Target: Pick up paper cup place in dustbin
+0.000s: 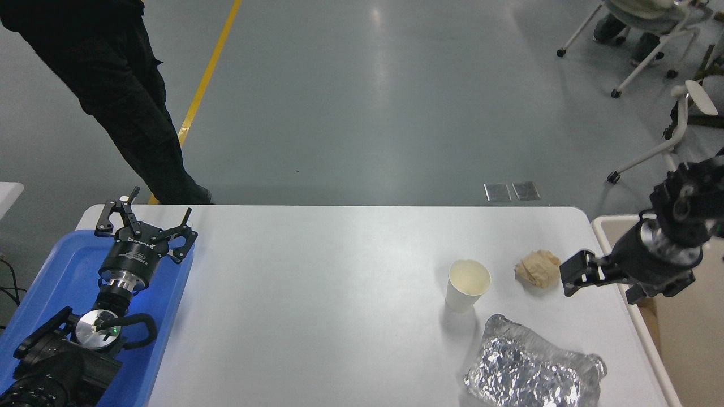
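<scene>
Right gripper point(572, 275) reaches leftward beside the brown paper ball point(537, 268), jaw state indiscernible; dustbin point(600, 227) partly hidden.

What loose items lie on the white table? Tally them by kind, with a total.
Paper cup: 1
Crumpled brown paper ball: 1
Silver foil packet: 1
Total: 3
</scene>
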Robot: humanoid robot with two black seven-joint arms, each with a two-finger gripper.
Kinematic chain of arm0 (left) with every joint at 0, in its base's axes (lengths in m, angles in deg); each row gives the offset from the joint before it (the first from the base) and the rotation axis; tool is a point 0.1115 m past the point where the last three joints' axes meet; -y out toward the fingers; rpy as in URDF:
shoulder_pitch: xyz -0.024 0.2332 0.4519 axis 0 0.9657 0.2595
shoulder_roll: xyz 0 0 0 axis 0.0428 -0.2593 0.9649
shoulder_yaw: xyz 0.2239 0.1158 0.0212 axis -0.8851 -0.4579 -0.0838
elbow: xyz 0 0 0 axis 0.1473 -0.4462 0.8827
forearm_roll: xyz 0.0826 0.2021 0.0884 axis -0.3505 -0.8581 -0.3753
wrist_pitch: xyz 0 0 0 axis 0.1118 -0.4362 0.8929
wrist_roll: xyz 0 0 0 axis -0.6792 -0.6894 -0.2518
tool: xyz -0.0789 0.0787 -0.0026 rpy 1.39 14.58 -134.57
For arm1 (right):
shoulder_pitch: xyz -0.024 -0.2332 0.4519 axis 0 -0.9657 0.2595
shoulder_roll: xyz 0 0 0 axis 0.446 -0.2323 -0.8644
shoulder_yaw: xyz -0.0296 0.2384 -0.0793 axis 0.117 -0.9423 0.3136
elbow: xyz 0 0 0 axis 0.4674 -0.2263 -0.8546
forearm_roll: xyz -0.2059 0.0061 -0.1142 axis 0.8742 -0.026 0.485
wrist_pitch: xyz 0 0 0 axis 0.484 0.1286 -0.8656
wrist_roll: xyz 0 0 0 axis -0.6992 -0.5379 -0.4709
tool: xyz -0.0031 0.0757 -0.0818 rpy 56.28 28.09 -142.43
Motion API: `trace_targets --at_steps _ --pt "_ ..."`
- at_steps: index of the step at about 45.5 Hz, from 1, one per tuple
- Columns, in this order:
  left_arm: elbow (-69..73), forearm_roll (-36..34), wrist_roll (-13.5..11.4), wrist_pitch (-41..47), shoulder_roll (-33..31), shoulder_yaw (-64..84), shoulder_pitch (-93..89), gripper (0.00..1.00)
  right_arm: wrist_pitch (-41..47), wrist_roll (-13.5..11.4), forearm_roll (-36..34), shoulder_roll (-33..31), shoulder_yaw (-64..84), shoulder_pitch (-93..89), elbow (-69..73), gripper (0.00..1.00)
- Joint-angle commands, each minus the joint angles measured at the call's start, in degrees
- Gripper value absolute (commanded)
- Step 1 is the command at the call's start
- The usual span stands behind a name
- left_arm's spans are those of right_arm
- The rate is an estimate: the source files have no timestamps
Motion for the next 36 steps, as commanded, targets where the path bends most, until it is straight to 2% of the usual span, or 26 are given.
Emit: trace_targets --at_steps 1,13,23,36 --pt "0.0 0.0 0.0 0.0 0.0 0.0 0.1 0.99 5.9 0.0 -7.4 3.4 -0.3 11.1 0.5 1.0" --pt "0.0 0.0 0.0 0.0 0.0 0.0 0.1 0.99 5.9 0.0 -10.3 8.0 -5.6 13.3 0.4 1.0" --pt "-0.1 0.0 0.1 0.0 0.0 -0.2 0.0 0.99 5.9 0.0 -18.3 8.8 -4.1 13.1 -1.7 1.0" --pt "0.0 0.0 0.1 0.0 0.0 -0.2 0.0 0.99 5.9 -0.1 -17.3 11.8 -4.0 7.2 -5.7 1.0"
